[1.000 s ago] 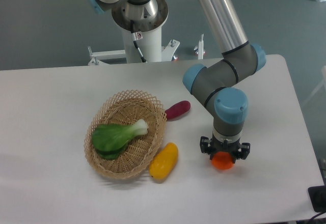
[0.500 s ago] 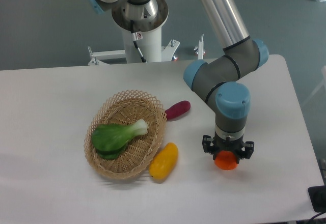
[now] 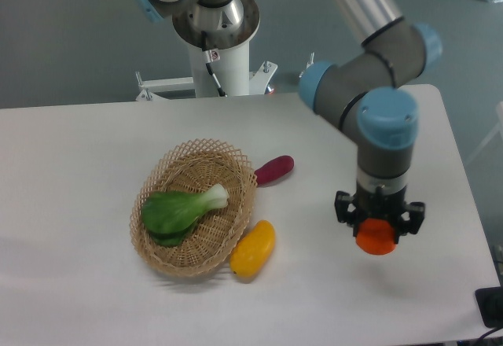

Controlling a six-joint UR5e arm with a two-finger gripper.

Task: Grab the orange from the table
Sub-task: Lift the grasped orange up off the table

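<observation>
Orange and glossy, the orange (image 3: 376,237) sat clamped in the claw (image 3: 379,226), its lower half bulging out beneath the black fingers (image 3: 343,207) closed against its sides, over the right part of the white table (image 3: 78,149). It hung nearer the table's right edge than the other things, well apart from the yellow fruit (image 3: 253,248), the purple vegetable (image 3: 273,170) and the wicker basket (image 3: 157,252) holding a green bok choy (image 3: 177,210). Bare white tabletop lay all around the claw, with the widest stretch between it and the yellow fruit.
</observation>
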